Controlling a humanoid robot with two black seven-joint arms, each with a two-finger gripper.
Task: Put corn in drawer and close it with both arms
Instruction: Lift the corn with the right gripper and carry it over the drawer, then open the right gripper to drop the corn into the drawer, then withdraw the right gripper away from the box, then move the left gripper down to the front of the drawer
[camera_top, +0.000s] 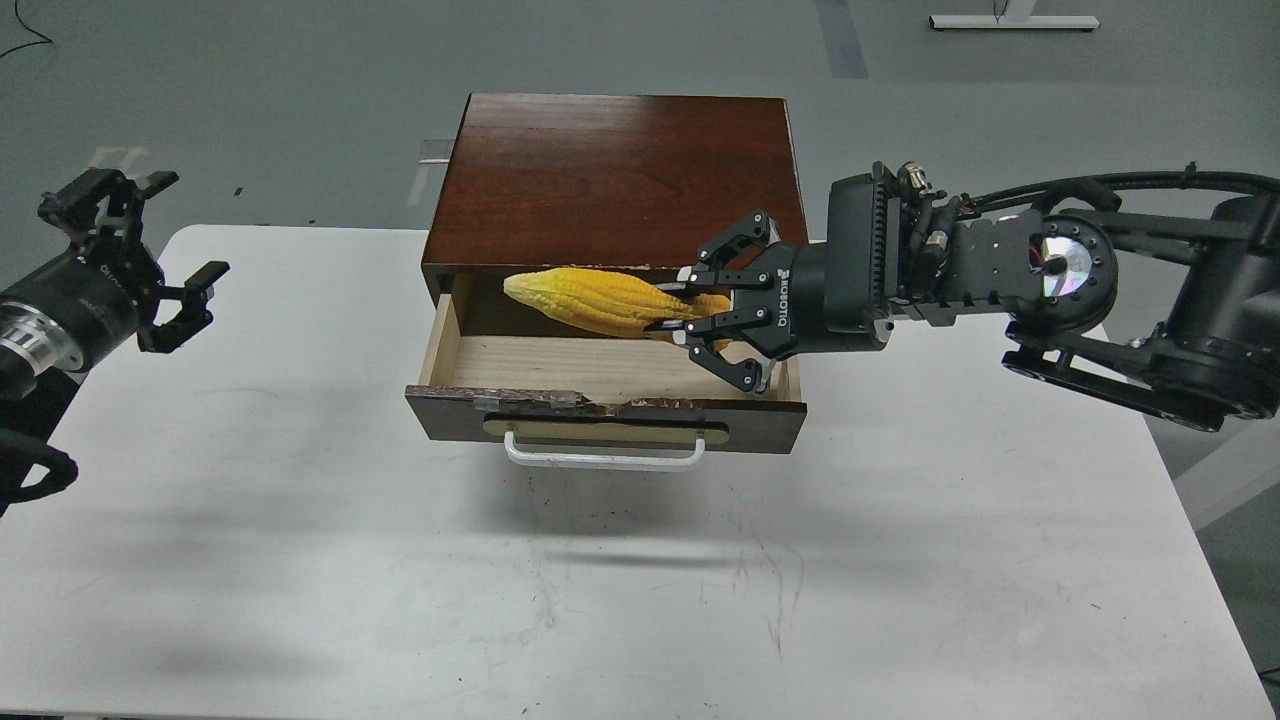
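The drawer (605, 420) is pulled open from a dark wooden cabinet (615, 180), showing its pale wood inside and white bar handle (603, 456). My right gripper (678, 306) reaches in from the right and is shut on the thick end of the yellow corn (590, 298). The corn lies nearly level above the drawer's opening, tapered end pointing left. My left gripper (150, 250) is open and empty, hovering over the table's far left edge, well apart from the drawer.
The cabinet stands at the back middle of a white table (620, 590). The right arm (1050, 290) stretches across the table's right back part. Grey floor lies beyond the table.
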